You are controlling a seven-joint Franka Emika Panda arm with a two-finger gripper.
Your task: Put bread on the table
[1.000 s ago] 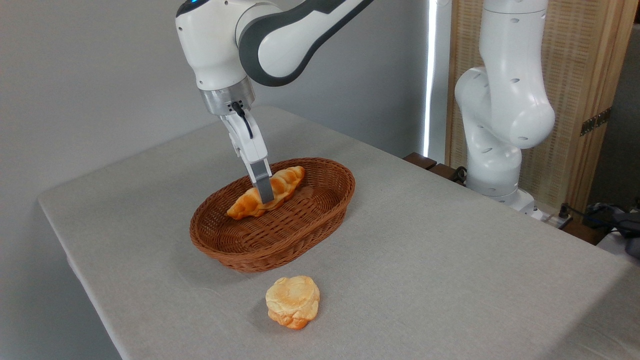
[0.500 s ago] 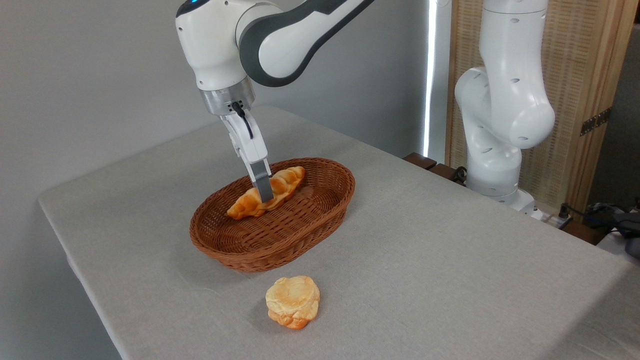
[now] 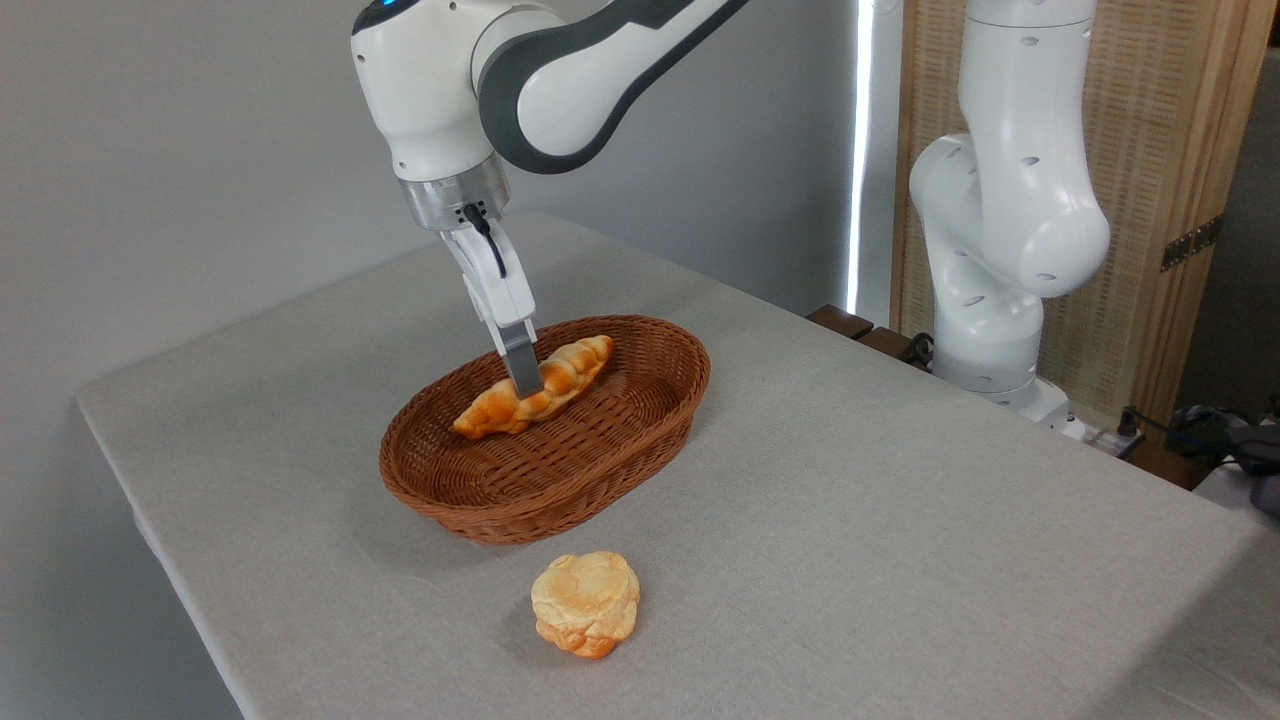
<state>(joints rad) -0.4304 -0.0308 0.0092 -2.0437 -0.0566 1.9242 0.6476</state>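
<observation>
The bread (image 3: pixel 567 368), a long golden-orange pastry with a ridged crust, lies slanted in the back half of the brown wicker basket (image 3: pixel 560 490). My gripper (image 3: pixel 527 385) comes down from above and is shut on the bread at its middle. The near grey finger (image 3: pixel 520 358) covers part of the crust and hides the far finger. The bread's left tip still rests low against the basket's inside. The light grey table (image 3: pixel 900 500) carries the basket.
A small round pale bun (image 3: pixel 585 603) sits on the cloth just in front of the basket. My arm's white base (image 3: pixel 1000 300) stands past the table's right back edge, with a wooden screen behind it and cables at the far right.
The gripper has closed, and the bread's middle has shifted slightly with it. The basket and bun have stayed in place.
</observation>
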